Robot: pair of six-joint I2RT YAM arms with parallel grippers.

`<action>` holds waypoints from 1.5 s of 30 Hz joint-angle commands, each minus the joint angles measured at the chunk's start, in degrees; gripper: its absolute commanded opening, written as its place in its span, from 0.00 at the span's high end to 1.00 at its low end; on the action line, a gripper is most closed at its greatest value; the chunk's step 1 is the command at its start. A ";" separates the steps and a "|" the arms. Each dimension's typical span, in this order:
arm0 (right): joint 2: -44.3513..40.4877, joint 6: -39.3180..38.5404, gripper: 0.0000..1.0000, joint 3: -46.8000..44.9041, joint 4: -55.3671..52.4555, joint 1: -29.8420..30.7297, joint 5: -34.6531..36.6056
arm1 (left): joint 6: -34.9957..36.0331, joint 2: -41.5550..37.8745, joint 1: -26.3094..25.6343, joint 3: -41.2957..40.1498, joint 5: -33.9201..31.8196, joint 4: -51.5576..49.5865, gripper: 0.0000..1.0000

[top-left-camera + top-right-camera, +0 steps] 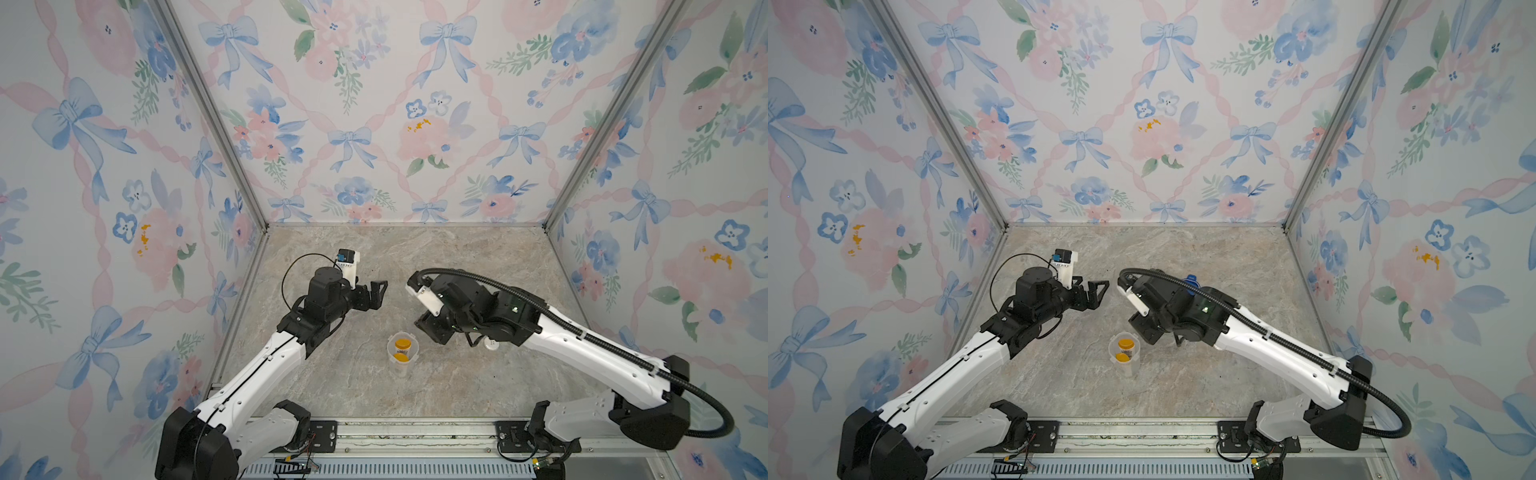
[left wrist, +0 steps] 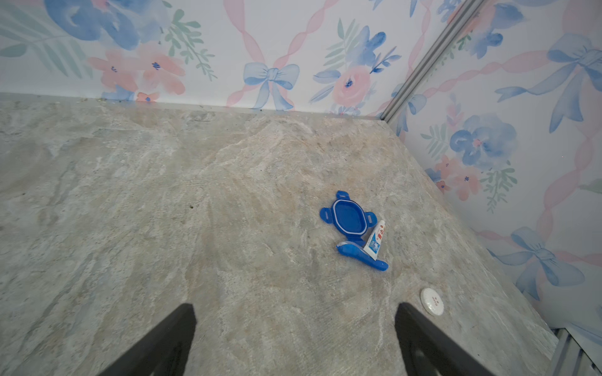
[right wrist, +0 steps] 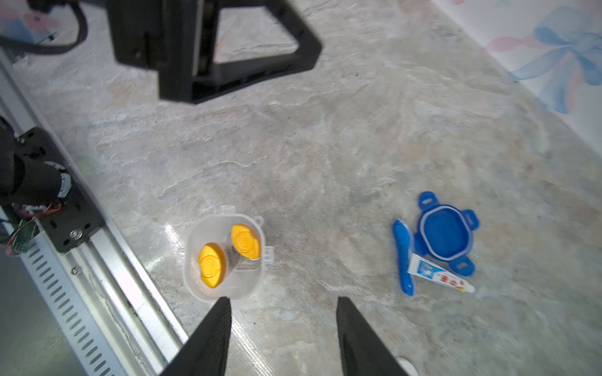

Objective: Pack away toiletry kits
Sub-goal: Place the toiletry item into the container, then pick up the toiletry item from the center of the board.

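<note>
Two robot arms reach over a marbled tabletop (image 1: 457, 257) walled in floral paper. At left, the left gripper (image 1: 376, 293) hangs above the bare surface, its fingers (image 2: 156, 345) spread wide and holding nothing. Toward the middle, nearer the front rail, a translucent plastic cup (image 1: 401, 354) stands upright with two orange-capped tubes (image 3: 228, 255) inside, caps up. Just beside and above the cup, the right gripper (image 3: 283, 338) shows its fingers (image 3: 208, 335) parted and empty in the right wrist view. Farther right, mostly hidden beneath the right arm in both top views, a blue lid with four clip tabs (image 3: 444, 231) lies on the table, a white tube with blue-red print (image 3: 436, 271) touching it and resting across a blue oblong piece (image 3: 404, 257). A small round white disc (image 2: 432, 301) lies apart from them, close to the right wall.
</note>
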 commanded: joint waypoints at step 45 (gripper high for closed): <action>45.05 -12.58 0.55 6.12 3.11 -25.81 -9.41 | 0.49 12.54 0.75 3.12 4.66 3.79 0.02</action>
